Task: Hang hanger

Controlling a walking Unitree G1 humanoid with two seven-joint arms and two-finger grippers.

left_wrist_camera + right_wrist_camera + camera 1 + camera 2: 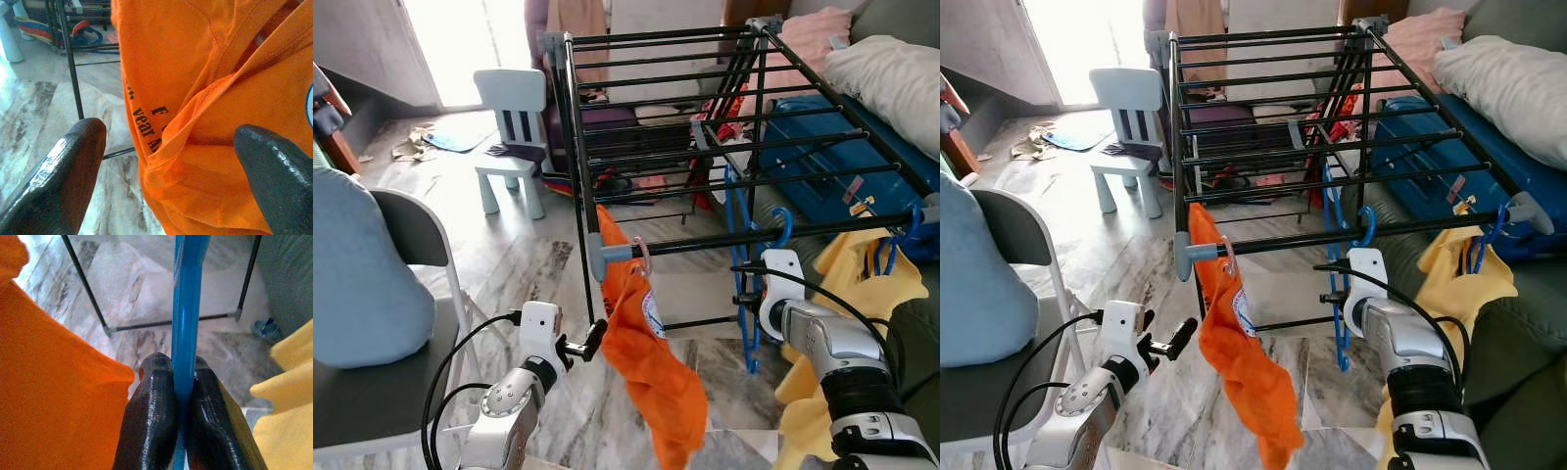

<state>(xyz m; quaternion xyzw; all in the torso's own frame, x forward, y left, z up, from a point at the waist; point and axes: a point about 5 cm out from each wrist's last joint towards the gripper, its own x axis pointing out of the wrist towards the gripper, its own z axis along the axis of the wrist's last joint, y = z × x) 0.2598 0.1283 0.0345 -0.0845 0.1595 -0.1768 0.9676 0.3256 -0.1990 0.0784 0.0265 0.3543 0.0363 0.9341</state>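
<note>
Left eye view: your right gripper (741, 298) holds the blue hanger (741, 245), jaws clamped on its vertical stem. The hanger's hook is already over the near rail of the black drying rack (705, 147), at about 2 o'clock from the orange shirt (641, 352); the grip likely steadies it while it settles. Your left gripper (590, 345) sits at 9 o'clock of the shirt, just beside the cloth.

Right eye view: same layout. A yellow garment (1464, 269) hangs at the rail's right end, well apart from the shirt, leaving the hanger a free slot between.

Left wrist view: jaws spread, both fingers (58, 181) flanking the shirt's fold, nothing gripped.

Right wrist view: both pads (151, 416) press the hanger's stem from either side. Judged nearly complete; only release remains.
</note>
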